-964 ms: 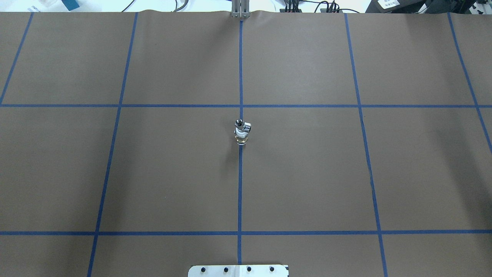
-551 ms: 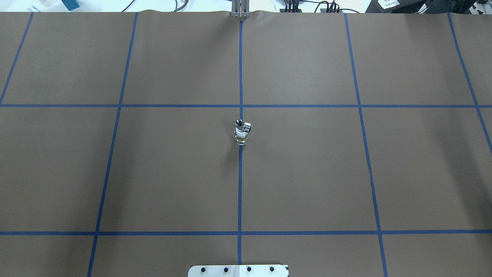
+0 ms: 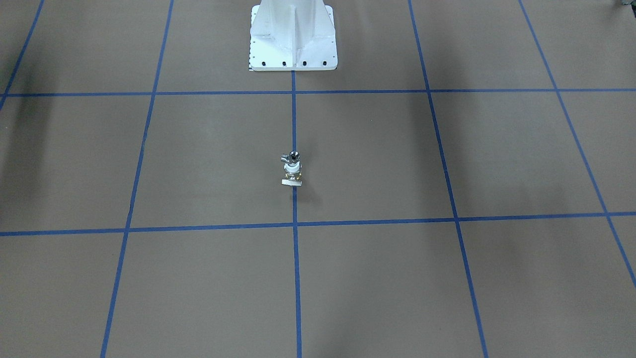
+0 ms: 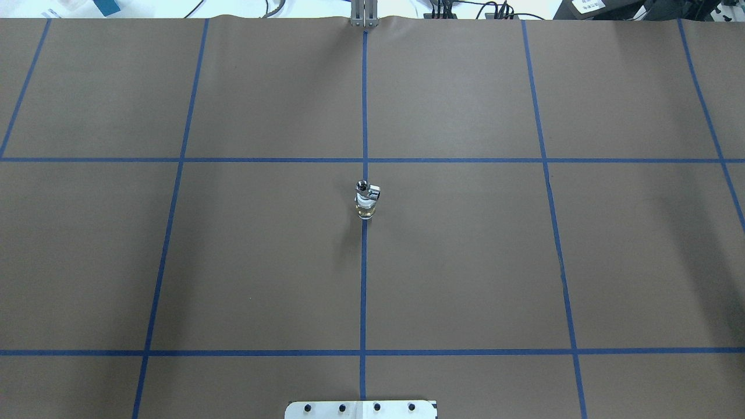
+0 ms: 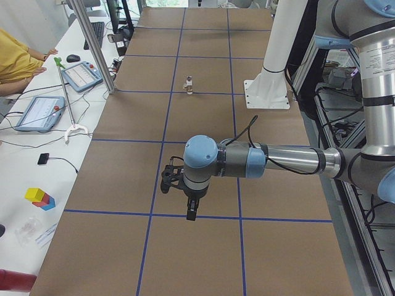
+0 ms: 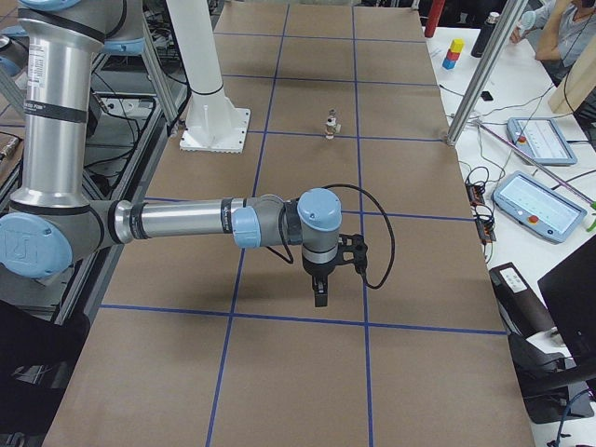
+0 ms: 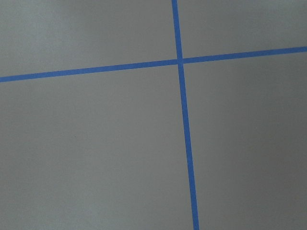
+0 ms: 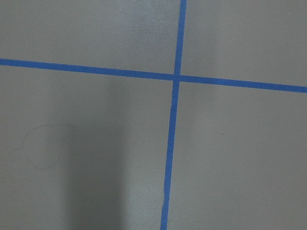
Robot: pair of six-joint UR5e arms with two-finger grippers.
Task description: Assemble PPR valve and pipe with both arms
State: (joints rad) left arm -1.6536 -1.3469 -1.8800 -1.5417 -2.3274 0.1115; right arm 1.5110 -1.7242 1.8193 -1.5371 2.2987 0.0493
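The left gripper (image 5: 191, 209) hangs from its wrist with the fingers pointing down, well above the brown paper of the table (image 5: 203, 117). It shows only in the side view, so I cannot tell how wide it is open, but it holds nothing. The right gripper (image 6: 319, 294) hangs the same way over the other end of the table, and its opening cannot be judged either. Each wrist camera sees only brown paper and a crossing of blue tape (image 7: 180, 61).

The PPR valve (image 4: 365, 208) stands upright on the centre tape line in the middle of the table, well apart from both grippers. Its pale tab (image 3: 291, 183) lies flat at the base on the operators' side. The pipe (image 4: 366, 188) sits on top of the valve's white end, with its side nub pointing toward the robot's right. Between each gripper and this stack lie brown paper and tape lines.

The white pedestal (image 3: 293, 40) stands on the same centre line, near the stack on the robot's side. Control tablets (image 6: 538, 140) and coloured blocks (image 5: 41, 198) lie beyond the paper's far edge.
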